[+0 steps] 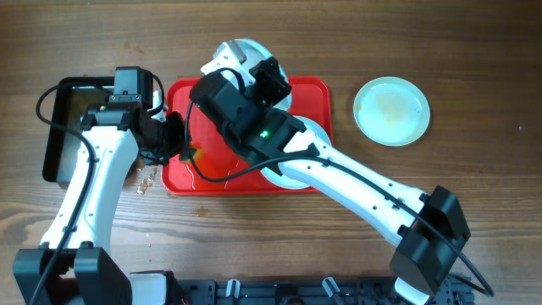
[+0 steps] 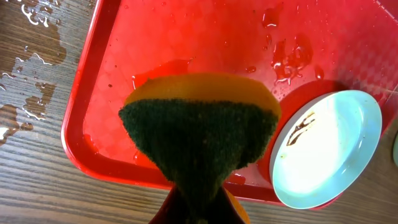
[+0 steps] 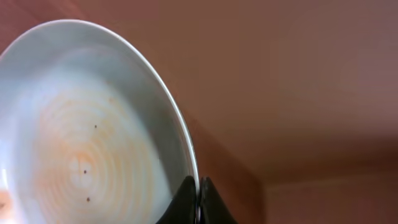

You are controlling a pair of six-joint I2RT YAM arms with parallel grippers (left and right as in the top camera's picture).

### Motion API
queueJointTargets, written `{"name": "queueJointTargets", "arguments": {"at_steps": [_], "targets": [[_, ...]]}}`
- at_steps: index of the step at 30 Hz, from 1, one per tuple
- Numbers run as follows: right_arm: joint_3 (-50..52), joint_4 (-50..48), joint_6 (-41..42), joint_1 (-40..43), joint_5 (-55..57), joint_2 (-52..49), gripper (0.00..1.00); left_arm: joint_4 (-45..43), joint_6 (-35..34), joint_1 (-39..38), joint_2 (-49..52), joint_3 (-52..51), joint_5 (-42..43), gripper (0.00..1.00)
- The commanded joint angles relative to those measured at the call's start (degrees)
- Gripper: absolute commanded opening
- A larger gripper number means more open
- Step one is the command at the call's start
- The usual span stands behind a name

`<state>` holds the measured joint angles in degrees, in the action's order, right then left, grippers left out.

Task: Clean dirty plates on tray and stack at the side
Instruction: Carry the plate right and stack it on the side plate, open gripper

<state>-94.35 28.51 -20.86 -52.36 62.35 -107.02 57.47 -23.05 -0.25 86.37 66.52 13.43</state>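
Left gripper [image 1: 180, 149] clamped tight on a yellow-and-green sponge [image 2: 199, 143], hanging over the left end of the wet red tray [image 2: 186, 37]. A brown-smeared plate [image 2: 329, 149] lies at the tray's right end. Right gripper [image 3: 199, 202] pinched shut on a second plate [image 3: 93, 137] by its rim, above the tray, while a third plate [image 1: 391, 110] sits on the table [image 1: 474, 51], off right.

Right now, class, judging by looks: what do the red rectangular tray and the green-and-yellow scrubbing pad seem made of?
The red rectangular tray looks plastic: glossy, fine-textured floor, water beading. The green-and-yellow scrubbing pad looks like yellow foam under a coarse, matte, fibrous layer.
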Motion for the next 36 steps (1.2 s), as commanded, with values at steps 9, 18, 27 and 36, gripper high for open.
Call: {"name": "queueJointTargets", "arguments": {"at_steps": [9, 18, 27, 36], "targets": [[-1.3, -2.4, -9.2, 0.0, 9.8, 1.6, 0.04, 0.0, 0.3, 0.0, 0.4, 0.9, 0.9, 0.04], [-1.3, -1.7, 3.8, 0.4, 17.0, 1.7, 0.04, 0.5, 0.3, 0.0, 0.4, 0.9, 0.9, 0.04], [-1.3, 28.2, 44.2, 15.8, -12.0, 11.5, 0.04, 0.7, 0.3, 0.0, 0.4, 0.9, 0.9, 0.04], [1.1, 33.3, 41.6, 53.9, -63.0, 17.2, 0.04, 1.2, 0.3, 0.0, 0.4, 0.9, 0.9, 0.04]]}}
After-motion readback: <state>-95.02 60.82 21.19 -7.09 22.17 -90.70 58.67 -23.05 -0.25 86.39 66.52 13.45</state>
